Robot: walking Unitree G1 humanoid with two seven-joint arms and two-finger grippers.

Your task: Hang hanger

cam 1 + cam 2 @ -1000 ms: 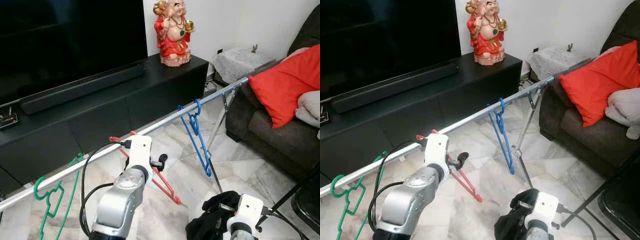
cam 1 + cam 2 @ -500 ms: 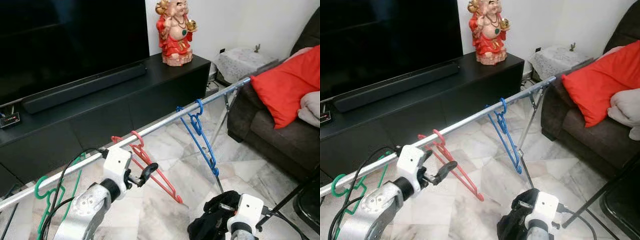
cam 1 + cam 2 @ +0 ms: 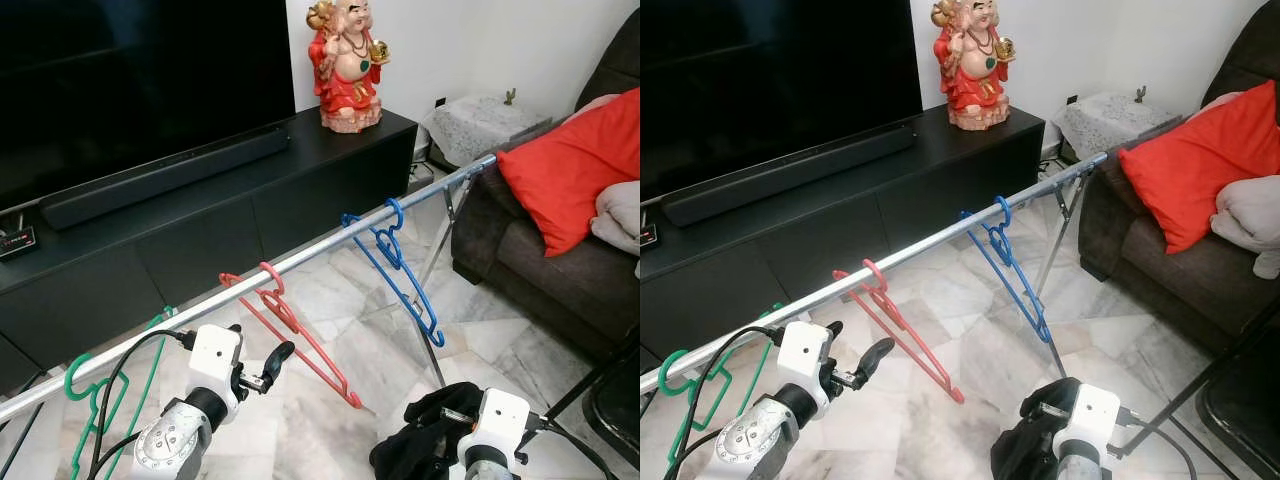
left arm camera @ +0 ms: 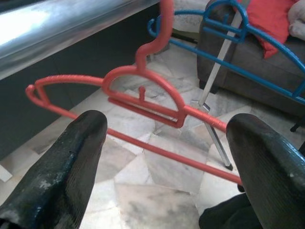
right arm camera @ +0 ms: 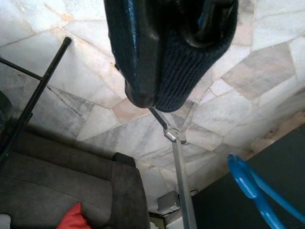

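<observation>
On rail (image 3: 300,262), red hanger (image 3: 300,330) hangs hooked; left gripper (image 3: 268,365) spread wide, empty, just below. Right gripper (image 5: 167,57) clamps dark garment (image 3: 425,445). Release step looks done; next: garment onto hanger.

A silver rail (image 3: 300,258) carries a green hanger (image 3: 95,400), red hanger (image 3: 295,325) and blue hanger (image 3: 400,270), the red one just ahead of the left tool (image 3: 262,368).

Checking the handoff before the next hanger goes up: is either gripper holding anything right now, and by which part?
The left gripper is open and holds nothing; the red hanger hangs on the rail. The right gripper is shut on a dark knit cloth, bunched over its fingers.
</observation>
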